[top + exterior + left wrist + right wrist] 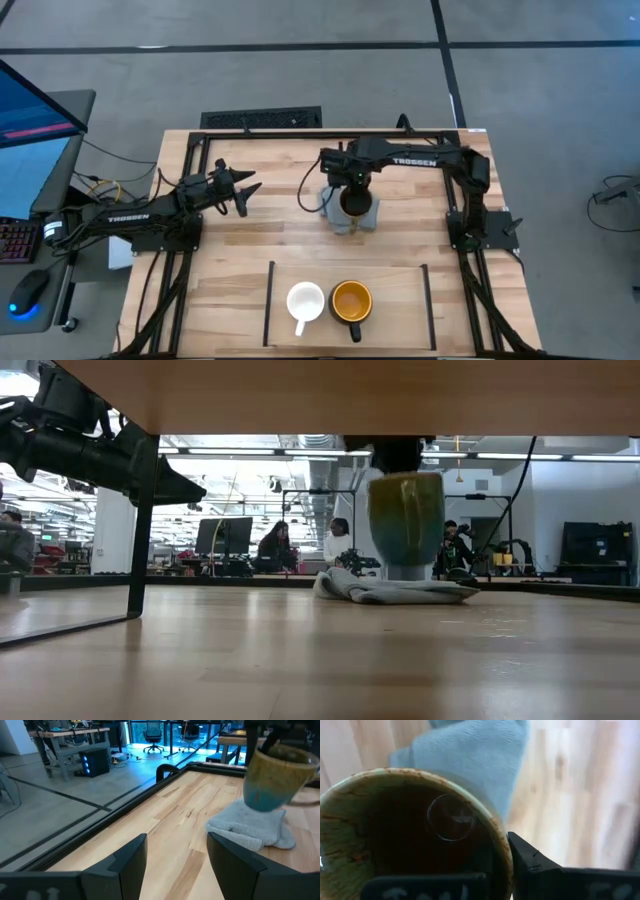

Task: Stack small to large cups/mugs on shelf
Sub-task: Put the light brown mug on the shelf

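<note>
Three mugs are in view on the wooden table. The right tool is clamped on the rim of the large brownish-gold mug, one finger inside its dark interior and one outside, holding it just above the single grey cloth near the table's middle; in the low view the mug's base seems clear of the cloth. Two mugs stand side by side on the shelf between its two thin black bars: the small white mug and the dark mug with yellow-orange inside. The left tool hangs over the table's left part, fingers half open and empty.
</note>
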Tool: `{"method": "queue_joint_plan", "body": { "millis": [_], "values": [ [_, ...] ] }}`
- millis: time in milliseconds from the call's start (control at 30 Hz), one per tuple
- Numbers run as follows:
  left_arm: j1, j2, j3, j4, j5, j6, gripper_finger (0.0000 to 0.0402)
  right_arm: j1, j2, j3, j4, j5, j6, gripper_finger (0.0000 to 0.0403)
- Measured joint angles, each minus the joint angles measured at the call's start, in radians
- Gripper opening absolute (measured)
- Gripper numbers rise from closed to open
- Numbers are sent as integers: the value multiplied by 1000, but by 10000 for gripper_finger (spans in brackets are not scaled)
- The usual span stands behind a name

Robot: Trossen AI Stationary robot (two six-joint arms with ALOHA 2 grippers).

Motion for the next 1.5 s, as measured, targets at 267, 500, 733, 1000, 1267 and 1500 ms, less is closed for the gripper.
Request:
{"method": "queue_joint_plan", "body": {
  "millis": [267,500,733,1000,1267,1500],
  "values": [
    [0,0,0,-16,0,-9,197,13,-61,161,-183,11,83,41],
    [0,0,0,-29,0,-11,197,31,-238,163,-243,36,192,41],
    [0,0,0,-29,0,-20,197,129,-409,163,-244,26,280,41],
    [0,0,0,-43,1,-24,197,302,-520,138,-241,33,390,41],
    [0,0,0,-97,1,-80,197,449,-573,-13,-242,15,511,41],
    [0,0,0,-149,1,-108,197,575,-576,-86,-244,-62,602,41]
  ]
}}
